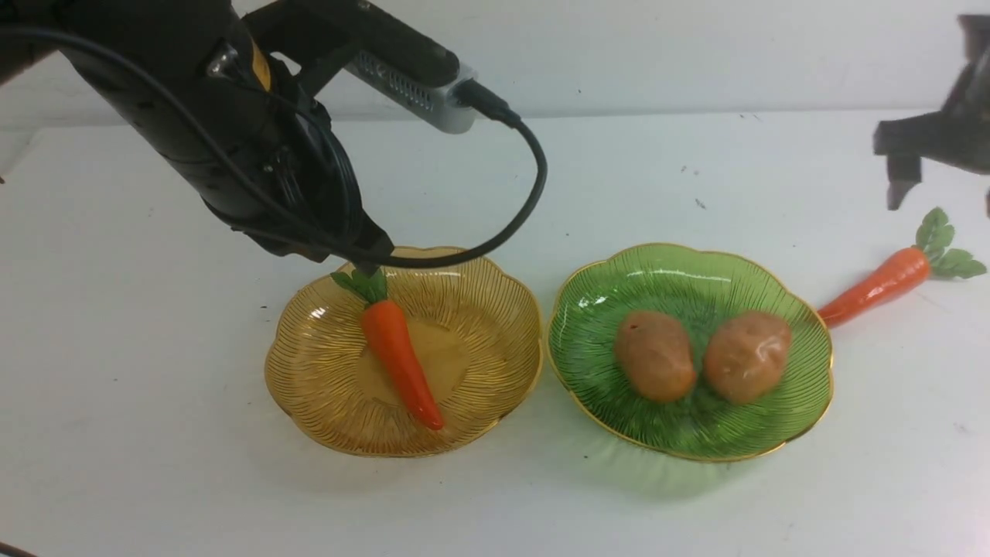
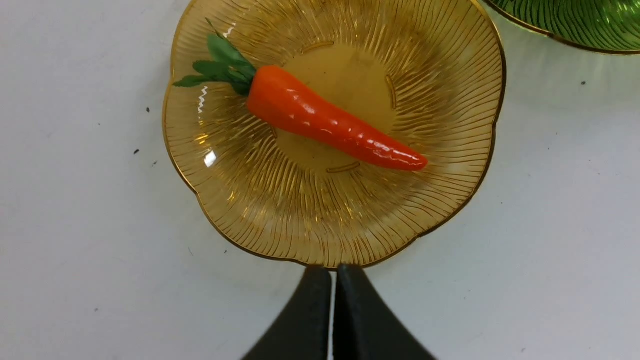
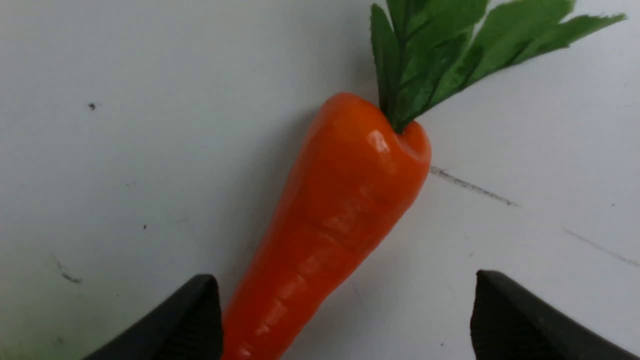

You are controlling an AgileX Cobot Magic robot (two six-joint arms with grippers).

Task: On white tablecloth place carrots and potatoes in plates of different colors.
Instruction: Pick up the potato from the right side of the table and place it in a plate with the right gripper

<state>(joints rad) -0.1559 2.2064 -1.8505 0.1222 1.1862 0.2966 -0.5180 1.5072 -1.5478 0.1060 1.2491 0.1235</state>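
Left gripper (image 2: 333, 274) pinched shut, empty, hanging over far rim of amber plate (image 1: 317, 387), above carrot leaves. First carrot (image 1: 398, 360) lies in amber plate, leaves at far rim, tip toward near rim. Green plate (image 1: 804, 387) just right of amber plate, rims nearly meeting. Left potato (image 1: 656, 354) and right potato (image 1: 747, 356) lie close side by side in it. Second carrot (image 1: 878, 288) on white counter (image 1: 155, 464), right of green plate, tip at its rim, leaves pointing away. Right gripper (image 3: 345, 275) spread wide, holding nothing, raised over second carrot's thick end.
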